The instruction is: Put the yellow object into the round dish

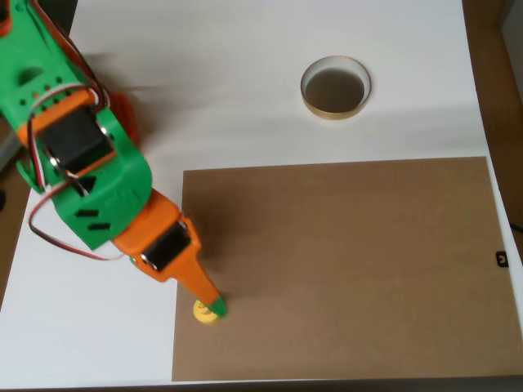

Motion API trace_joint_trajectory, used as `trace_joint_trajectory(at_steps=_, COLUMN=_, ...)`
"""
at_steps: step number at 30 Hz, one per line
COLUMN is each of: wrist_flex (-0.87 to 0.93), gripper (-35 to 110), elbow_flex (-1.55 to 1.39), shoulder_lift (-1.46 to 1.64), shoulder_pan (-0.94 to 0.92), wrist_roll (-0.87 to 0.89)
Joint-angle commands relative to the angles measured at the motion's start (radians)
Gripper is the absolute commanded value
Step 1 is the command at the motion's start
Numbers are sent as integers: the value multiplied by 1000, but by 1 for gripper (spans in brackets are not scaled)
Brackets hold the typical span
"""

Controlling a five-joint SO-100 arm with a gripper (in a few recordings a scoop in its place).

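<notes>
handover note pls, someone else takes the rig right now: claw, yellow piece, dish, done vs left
Claw: low at the left edge of the brown board, tip right at the yellow object. Overhead view can't settle whether it is open or shut, or whether the piece is gripped.
Yellow object: on the board's left edge near the front, partly covered by the claw tip.
Round dish: on the white table beyond the board, nothing in it.
Done: claw brought to the piece.
Left: confirm the grasp, lift, carry to the dish, release inside.
</notes>
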State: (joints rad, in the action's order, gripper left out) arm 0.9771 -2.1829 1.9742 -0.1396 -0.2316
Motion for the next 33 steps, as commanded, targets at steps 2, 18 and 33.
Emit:
trace_joint_trajectory(at_steps=2, wrist_flex=77, gripper=29, elbow_flex=210, shoulder_lift=-176, shoulder_pan=-20, wrist_roll=3)
trace_joint_trajectory(at_steps=18, wrist_flex=124, gripper=27, elbow_flex=365, shoulder_lift=-396, shoulder_pan=-5, wrist_roll=-11)
trace_joint_trajectory(at_steps=33, wrist_flex=120, gripper=21, elbow_flex=408, shoulder_lift=-497, shoulder_pan=15, wrist_roll=5)
